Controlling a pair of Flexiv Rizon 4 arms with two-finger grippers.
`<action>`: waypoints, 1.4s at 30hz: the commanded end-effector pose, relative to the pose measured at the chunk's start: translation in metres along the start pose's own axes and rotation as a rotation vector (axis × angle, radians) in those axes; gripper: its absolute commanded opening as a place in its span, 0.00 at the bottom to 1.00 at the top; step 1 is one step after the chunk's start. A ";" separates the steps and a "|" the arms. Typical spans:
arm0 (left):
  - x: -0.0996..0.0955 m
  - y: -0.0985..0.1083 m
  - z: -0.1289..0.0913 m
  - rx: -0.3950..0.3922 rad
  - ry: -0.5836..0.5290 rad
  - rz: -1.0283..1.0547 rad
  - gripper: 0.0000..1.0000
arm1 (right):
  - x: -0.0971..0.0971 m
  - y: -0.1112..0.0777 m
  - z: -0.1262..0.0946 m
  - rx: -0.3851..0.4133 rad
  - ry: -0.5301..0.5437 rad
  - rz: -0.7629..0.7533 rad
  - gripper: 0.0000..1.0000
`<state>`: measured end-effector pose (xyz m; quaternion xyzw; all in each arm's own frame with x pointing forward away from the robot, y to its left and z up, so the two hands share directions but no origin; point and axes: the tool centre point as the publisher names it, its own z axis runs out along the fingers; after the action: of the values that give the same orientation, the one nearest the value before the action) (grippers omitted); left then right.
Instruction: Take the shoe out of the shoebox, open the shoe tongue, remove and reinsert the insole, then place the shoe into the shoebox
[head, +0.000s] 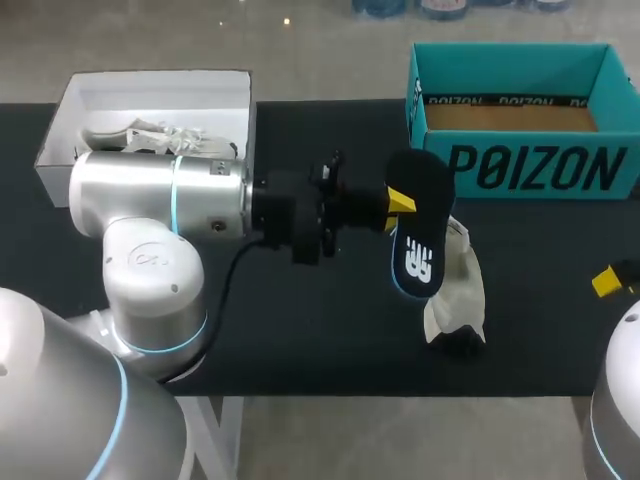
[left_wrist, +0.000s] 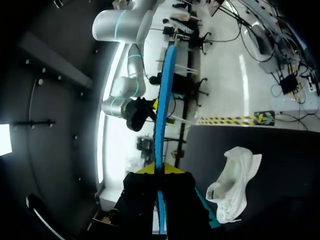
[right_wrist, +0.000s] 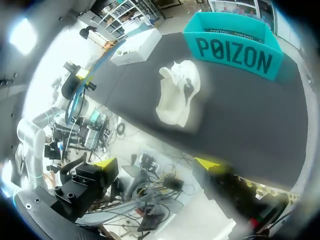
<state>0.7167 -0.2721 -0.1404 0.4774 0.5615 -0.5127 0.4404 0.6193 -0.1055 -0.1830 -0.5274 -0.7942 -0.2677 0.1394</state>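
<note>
My left gripper (head: 398, 204) hangs over the middle of the table, shut on a black insole (head: 420, 235) with a blue edge and a white logo. The left wrist view shows that insole (left_wrist: 161, 115) edge-on between the yellow tips of the left gripper (left_wrist: 159, 171). The white shoe (head: 456, 288) lies on the black table just below and to the right of the insole, also seen as the shoe (left_wrist: 235, 184) and the shoe (right_wrist: 177, 94). The teal shoebox (head: 520, 160) stands open at the back right. My right gripper (right_wrist: 156, 164) is open and empty off the table's right front, one yellow tip (head: 606, 282) showing.
A white box (head: 150, 95) with another pale shoe and paper inside sits at the back left, partly behind my left arm (head: 160, 195). The black table top (head: 300, 320) lies bare in front of the arm and left of the shoe.
</note>
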 end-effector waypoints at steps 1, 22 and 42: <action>0.002 -0.001 -0.001 0.000 0.005 -0.002 0.00 | 0.019 -0.025 -0.028 -0.135 -0.067 -0.013 1.00; 0.003 -0.003 -0.011 0.003 0.012 -0.008 0.00 | 0.023 -0.015 -0.025 -0.094 -0.089 0.024 1.00; 0.006 -0.006 -0.014 0.018 0.033 -0.016 0.00 | 0.023 -0.015 -0.025 -0.094 -0.089 0.024 1.00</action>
<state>0.7104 -0.2594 -0.1445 0.4852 0.5677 -0.5134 0.4227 0.6048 -0.1051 -0.1544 -0.5416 -0.8041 -0.2008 0.1405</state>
